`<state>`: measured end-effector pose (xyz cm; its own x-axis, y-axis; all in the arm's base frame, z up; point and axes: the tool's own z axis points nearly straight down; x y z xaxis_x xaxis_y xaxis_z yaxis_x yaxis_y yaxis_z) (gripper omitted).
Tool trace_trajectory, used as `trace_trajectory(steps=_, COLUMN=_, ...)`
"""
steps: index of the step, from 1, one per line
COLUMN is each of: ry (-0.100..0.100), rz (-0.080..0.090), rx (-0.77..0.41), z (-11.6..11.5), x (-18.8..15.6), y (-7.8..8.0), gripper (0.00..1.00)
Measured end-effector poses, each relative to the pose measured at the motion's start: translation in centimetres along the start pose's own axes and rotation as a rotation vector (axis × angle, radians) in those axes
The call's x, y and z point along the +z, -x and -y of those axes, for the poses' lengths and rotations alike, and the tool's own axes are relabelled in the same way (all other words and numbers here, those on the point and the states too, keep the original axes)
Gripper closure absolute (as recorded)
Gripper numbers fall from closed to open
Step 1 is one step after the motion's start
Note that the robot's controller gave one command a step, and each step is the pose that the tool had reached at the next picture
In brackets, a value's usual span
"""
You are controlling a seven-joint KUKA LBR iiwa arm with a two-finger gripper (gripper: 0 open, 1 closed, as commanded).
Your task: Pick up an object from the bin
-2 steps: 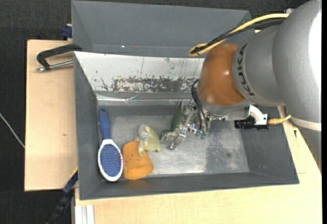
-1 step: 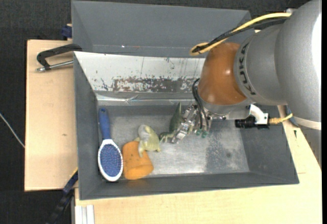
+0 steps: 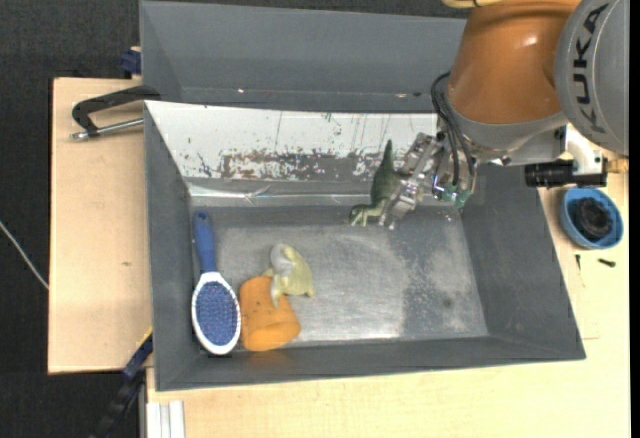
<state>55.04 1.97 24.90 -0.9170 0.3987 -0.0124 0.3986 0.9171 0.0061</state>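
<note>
- I am watching the arm reaching in from the right, its orange cover point(image 3: 510, 46) hanging over the far right corner of the grey bin point(image 3: 520, 266).
- The gripper point(image 3: 408, 192) is sitting low at the far right of the bin floor, just in front of the scratched far wall.
- Its fingers are closing on a small green toy dinosaur point(image 3: 383, 181). From where I am looking, they are clamped on its right side, with the body of the toy sticking out to the left of them.
- The dinosaur is standing upright in that grip, its pointed end showing against the far wall and its paler legs hanging down towards the floor. I cannot tell whether the legs are touching the floor or are just above it.
- Well apart from the gripper, a small cluster is lying in the near left corner.
- A brush point(image 3: 215, 313) with a blue handle and a white oval head of blue bristles is lying along the left wall, head towards the near side.
- Just beside the brush on its right, an orange soft-looking lump point(image 3: 265, 323) is resting near the near wall.
- A pale, yellowish crumpled thing point(image 3: 291, 272) is lying against the far edge of the orange lump, touching it.
- The middle and near right of the floor are showing bare metal.
</note>
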Motion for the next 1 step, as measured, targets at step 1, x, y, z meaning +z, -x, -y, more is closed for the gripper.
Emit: trace_trajectory(steps=1, ry=0.0, rz=0.0, rx=-0.208, z=-0.22, x=-11.56, y=-1.05, gripper=1.0)
